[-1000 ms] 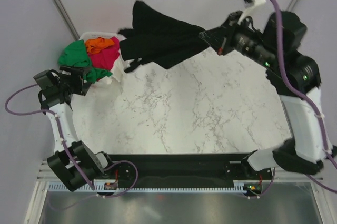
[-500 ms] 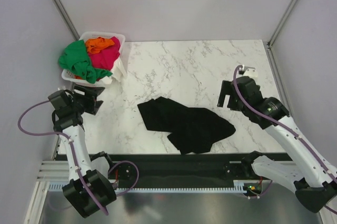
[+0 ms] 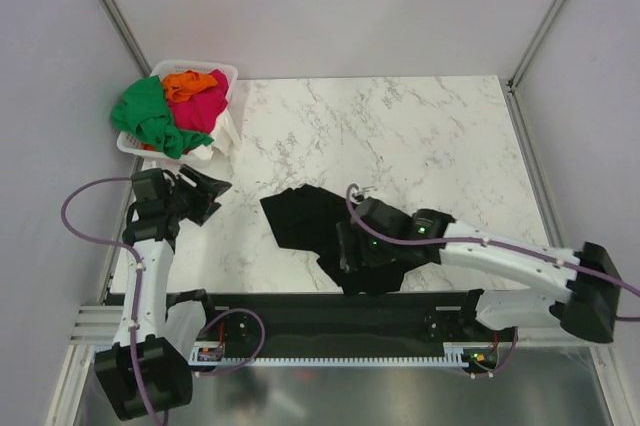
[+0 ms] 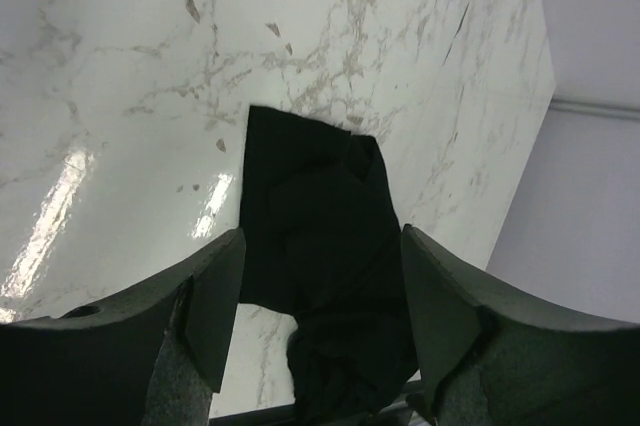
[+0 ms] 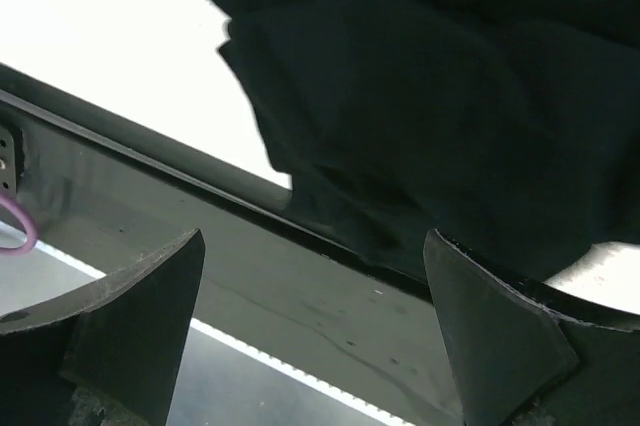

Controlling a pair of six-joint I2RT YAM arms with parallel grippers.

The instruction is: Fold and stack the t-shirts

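Note:
A black t-shirt [image 3: 300, 218] lies crumpled on the marble table near its front edge, and it also shows ahead in the left wrist view [image 4: 318, 216]. My right gripper [image 3: 345, 258] hovers over the shirt's near part, jaws wide open and holding nothing. In the right wrist view the black t-shirt [image 5: 430, 96] hangs over the table's front edge just above the open right gripper [image 5: 315, 346]. My left gripper [image 3: 214, 198] stands open left of the shirt, pointing at it, apart from it. Green [image 3: 145, 111], orange [image 3: 188, 83] and pink-red [image 3: 206, 106] t-shirts sit piled in the basket.
The white slotted basket [image 3: 196, 65] stands at the table's back left corner. The dark rail [image 5: 300, 296] with the arm bases runs along the near edge, right under the right gripper. Grey walls close in the left, back and right sides.
The right gripper, which held the black t-shirt aloft near the basket, has opened; the shirt now lies on the table front. The right arm swung down over it. The left gripper moved toward the shirt.

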